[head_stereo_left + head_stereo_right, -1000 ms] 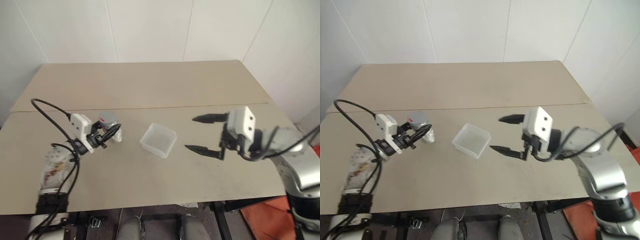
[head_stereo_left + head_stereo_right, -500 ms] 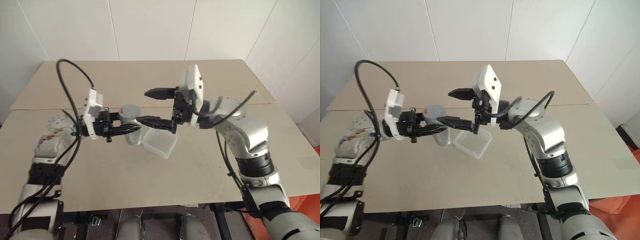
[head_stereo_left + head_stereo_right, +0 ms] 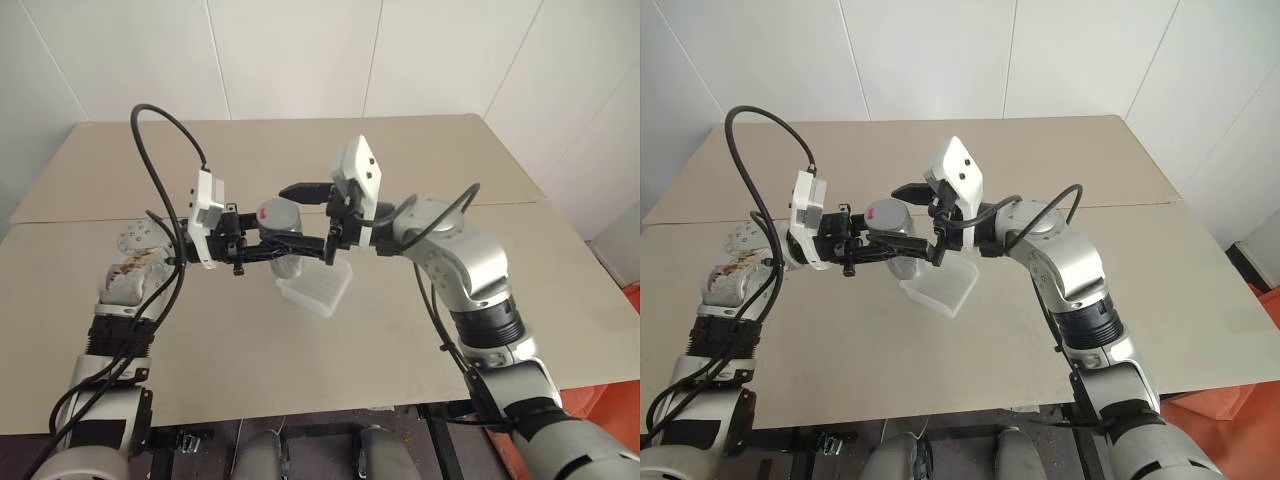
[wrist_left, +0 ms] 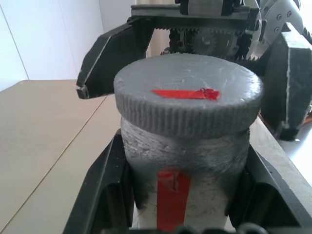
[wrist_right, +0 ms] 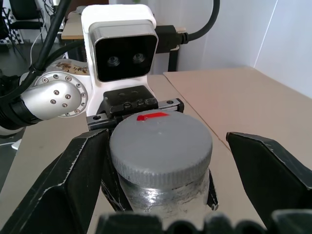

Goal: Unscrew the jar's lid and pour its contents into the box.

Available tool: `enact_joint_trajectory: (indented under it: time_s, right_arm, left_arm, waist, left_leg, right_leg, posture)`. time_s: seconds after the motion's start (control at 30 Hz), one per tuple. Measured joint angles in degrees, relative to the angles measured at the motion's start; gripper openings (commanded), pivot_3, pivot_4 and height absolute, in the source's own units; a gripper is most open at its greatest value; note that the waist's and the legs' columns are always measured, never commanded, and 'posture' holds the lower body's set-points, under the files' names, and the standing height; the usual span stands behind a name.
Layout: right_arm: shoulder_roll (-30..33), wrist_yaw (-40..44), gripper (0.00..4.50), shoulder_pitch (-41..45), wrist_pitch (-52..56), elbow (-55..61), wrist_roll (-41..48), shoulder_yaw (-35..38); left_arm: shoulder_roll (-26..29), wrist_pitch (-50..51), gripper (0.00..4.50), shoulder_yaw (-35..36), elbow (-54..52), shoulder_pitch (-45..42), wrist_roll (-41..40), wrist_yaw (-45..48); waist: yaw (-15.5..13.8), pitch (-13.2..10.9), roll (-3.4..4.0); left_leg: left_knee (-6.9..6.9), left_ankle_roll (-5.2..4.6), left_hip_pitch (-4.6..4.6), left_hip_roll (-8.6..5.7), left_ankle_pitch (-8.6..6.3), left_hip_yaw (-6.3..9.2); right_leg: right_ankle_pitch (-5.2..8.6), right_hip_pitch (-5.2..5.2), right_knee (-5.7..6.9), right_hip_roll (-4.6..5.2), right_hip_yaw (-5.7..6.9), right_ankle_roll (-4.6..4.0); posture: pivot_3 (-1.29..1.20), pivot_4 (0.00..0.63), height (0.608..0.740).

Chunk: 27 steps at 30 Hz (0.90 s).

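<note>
Silver arms, blk cables, white wrist cams.

The left gripper point(image 3: 283, 246) now holds the jar point(image 3: 284, 240) up in the air above the table point(image 3: 480, 310), over the left edge of the box point(image 3: 318, 291); a second ago it held the jar low at the table's left side, well apart from the box. The right gripper point(image 3: 300, 222), a second ago hanging open over the table's right side, now reaches across to the jar, its two fingers point(image 5: 73, 175) standing on either side of the lid point(image 4: 187, 92) with gaps between them. The lid is on the jar.
</note>
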State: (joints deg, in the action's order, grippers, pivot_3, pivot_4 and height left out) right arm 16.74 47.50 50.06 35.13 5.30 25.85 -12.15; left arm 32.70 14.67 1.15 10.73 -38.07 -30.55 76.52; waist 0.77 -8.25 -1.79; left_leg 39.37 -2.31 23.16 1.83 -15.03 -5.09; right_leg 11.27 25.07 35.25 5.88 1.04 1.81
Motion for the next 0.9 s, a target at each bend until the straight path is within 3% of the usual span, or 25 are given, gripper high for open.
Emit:
enact_joint_trajectory:
  time_s: [0.13, 0.3, 0.5, 0.6, 0.7, 0.77, 0.9]
  right_arm:
    - [-0.5, 1.2, 2.8, 0.4, 0.0, -0.6, 0.2, -0.1]
    - [-0.5, 5.9, 2.8, 1.5, -0.7, -3.9, 1.8, 0.7]
    - [1.1, 32.6, 2.8, 6.5, -10.1, -15.9, 5.7, 1.5]
    - [0.1, 40.3, 2.8, 10.5, -14.9, -23.6, 7.0, -0.2]
    - [-2.0, 42.2, 2.8, 13.3, -19.6, -30.4, 6.4, -1.1]
    - [-3.2, 42.3, 3.5, 13.9, -22.3, -33.5, 5.3, -0.8]
    - [-2.9, 40.3, 4.44, 12.7, -24.1, -31.6, 2.4, -0.2]
  left_arm:
    - [0.0, 0.0, 1.98, 0.1, 0.1, -0.3, 0.2, -0.1]
    - [0.2, 0.7, 1.98, 0.0, 0.2, -0.6, -0.2, 1.4]
    - [1.5, 2.4, 1.98, -3.5, -3.0, -4.2, -2.6, 12.6]
    - [1.9, 4.3, 1.98, -4.1, -4.2, -4.9, -3.4, 14.6]
    - [3.1, 5.0, 1.98, -3.4, -3.8, -4.8, -3.0, 14.3]
    - [3.4, 5.0, 1.98, -2.6, -3.1, -4.7, -2.4, 14.0]
    - [1.8, 5.1, 1.98, -2.4, -2.9, -4.2, -2.3, 12.3]
  waist:
    - [0.0, 0.0, 0.0]
    - [0.0, 0.0, 0.0]
    - [0.0, 0.0, 0.03]
    - [0.3, 0.0, 0.03]
    - [0.6, 0.0, 0.03]
    - [0.5, 0.0, 0.04]
    - [-0.2, 0.0, 0.05]
  left_leg:
    - [0.02, 0.0, 0.03, 0.0, 0.0, 0.04]
    - [0.07, 0.0, 0.04, 0.01, 0.0, 0.04]
    - [0.39, -0.08, 0.15, 0.08, -0.05, 0.03]
    - [0.39, -0.08, 0.07, 0.13, -0.05, 0.05]
    - [0.38, -0.07, 0.03, 0.22, -0.04, 0.13]
    - [0.37, -0.05, 0.07, 0.23, -0.03, 0.13]
    - [0.45, 0.03, 0.22, 0.19, 0.0, 0.12]
  right_leg:
    - [-0.01, 0.0, 0.0, 0.0, 0.02, 0.01]
    - [-0.01, 0.0, 0.0, -0.01, 0.03, 0.01]
    - [-0.02, -0.04, -0.02, -0.14, 0.04, 0.02]
    - [-0.02, -0.02, 0.0, -0.23, -0.07, 0.02]
    - [-0.02, 0.01, 0.15, -0.36, -0.12, 0.01]
    - [-0.02, 0.06, 0.18, -0.37, -0.12, 0.01]
    - [-0.02, 0.08, 0.14, -0.3, -0.1, 0.01]
  posture:
    - [0.0, 0.15, 0.74]
    - [0.0, 0.15, 0.74]
    - [0.0, 0.15, 0.74]
    - [0.0, 0.15, 0.74]
    - [0.0, 0.15, 0.74]
    - [0.0, 0.15, 0.74]
    - [0.0, 0.15, 0.74]
